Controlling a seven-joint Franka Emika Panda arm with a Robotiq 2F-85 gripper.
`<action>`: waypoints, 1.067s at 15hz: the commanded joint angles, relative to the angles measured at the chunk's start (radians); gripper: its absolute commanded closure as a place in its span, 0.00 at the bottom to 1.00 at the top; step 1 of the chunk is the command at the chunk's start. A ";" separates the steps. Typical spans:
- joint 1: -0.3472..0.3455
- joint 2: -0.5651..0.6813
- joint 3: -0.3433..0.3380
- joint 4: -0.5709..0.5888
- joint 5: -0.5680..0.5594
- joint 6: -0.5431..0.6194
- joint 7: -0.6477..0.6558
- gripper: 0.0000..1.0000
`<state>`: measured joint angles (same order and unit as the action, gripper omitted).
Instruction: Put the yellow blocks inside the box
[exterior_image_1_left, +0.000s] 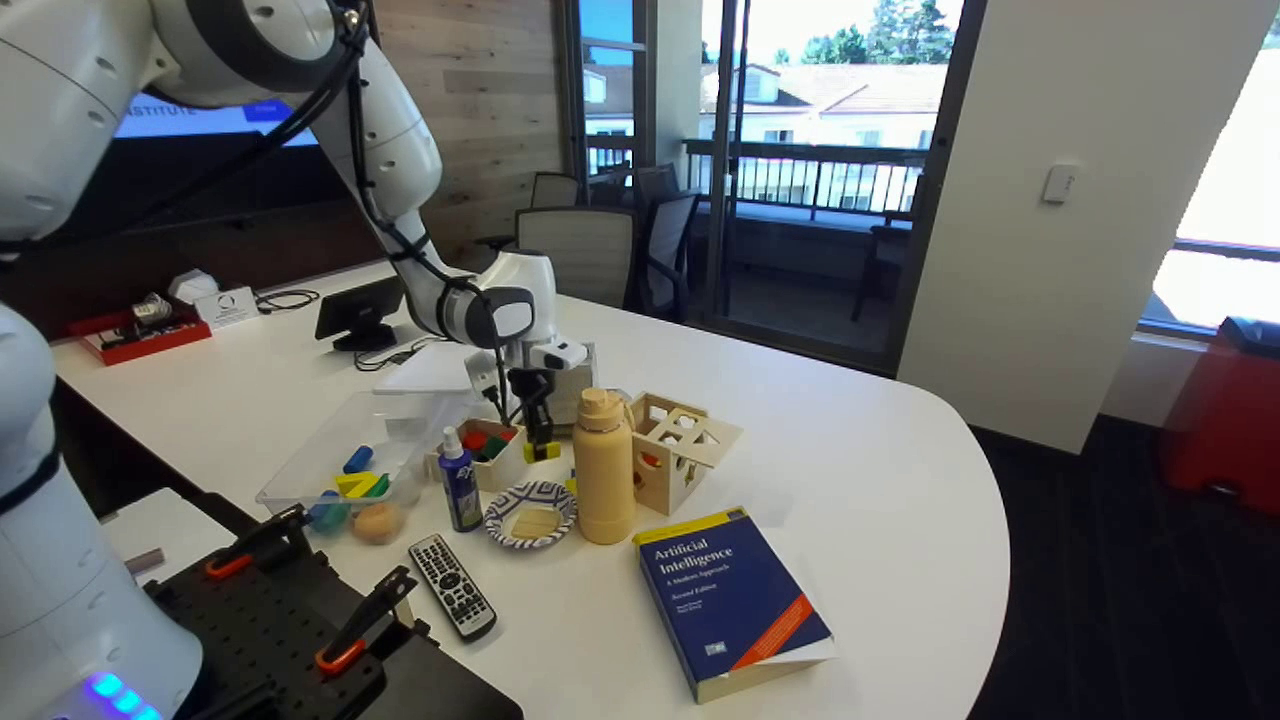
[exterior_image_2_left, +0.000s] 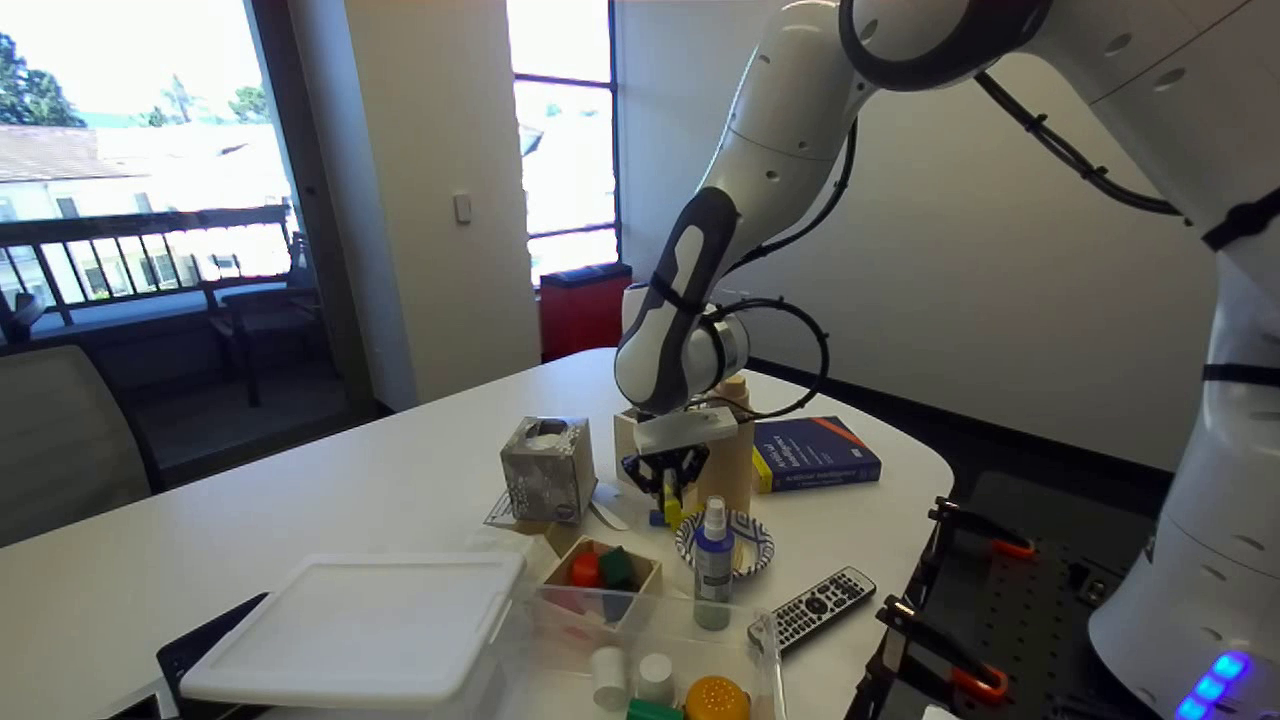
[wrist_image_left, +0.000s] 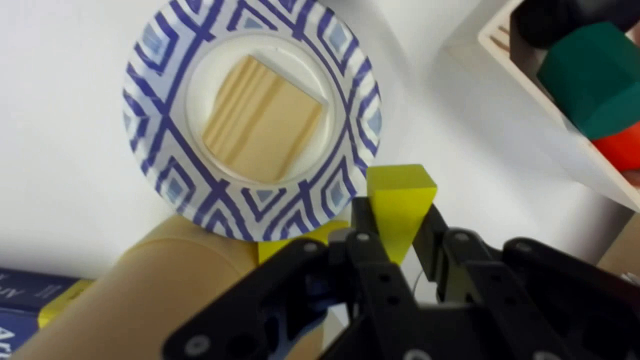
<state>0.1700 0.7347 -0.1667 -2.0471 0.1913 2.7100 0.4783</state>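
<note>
One yellow block (wrist_image_left: 402, 192) was pinched in the gripper (wrist_image_left: 397, 225), outside the box (wrist_image_left: 527, 85), which lay to the upper right in the wrist view; the next move probably called for carrying it to the plate. A second yellow block (wrist_image_left: 277, 246) peeked out beside the plate (wrist_image_left: 155, 115).

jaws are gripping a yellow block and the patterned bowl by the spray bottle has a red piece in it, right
Wrong colour: the piece in the patterned bowl by the spray bottle is pale wood, not red, as the wrist view shows. The jaws do grip a yellow block.
</note>
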 joint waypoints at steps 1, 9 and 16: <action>0.017 -0.103 -0.017 -0.138 -0.009 -0.002 0.040 0.94; 0.083 -0.095 -0.089 -0.209 -0.042 0.073 0.147 0.94; 0.116 -0.092 -0.117 -0.214 -0.065 0.048 0.210 0.28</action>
<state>0.2654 0.6640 -0.2639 -2.2378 0.1555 2.7625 0.6404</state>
